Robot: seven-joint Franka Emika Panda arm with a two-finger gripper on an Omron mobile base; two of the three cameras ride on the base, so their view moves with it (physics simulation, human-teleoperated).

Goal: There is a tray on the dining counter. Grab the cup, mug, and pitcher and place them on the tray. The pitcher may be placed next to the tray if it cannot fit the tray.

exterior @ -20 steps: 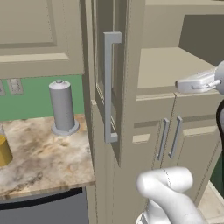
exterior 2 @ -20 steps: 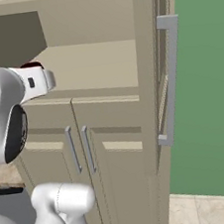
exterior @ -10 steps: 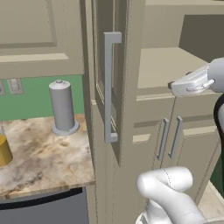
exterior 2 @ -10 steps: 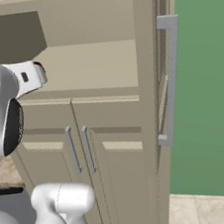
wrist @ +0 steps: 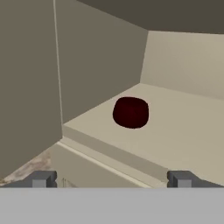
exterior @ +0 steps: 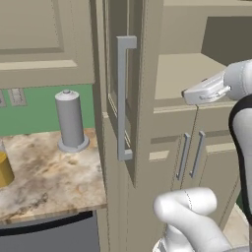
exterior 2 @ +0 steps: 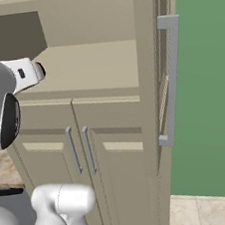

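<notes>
The two-finger gripper has its jaws spread fully wide and holds nothing. Ahead of them and well apart, near the centre line between the tips, the squat, rounded dark red mug stands upright on the beige open cabinet shelf, its short axis vertical; no handle can be made out. Beyond the jaws' left side, the shelf's side wall rises.

The arm is glossy white, built of thick rounded tubular links, with a black band at a joint by the picture's edge. Its hand is pale grey-white with small dark marks, perhaps screws or ports. The two fingertips are small, blocky and dark grey.
</notes>
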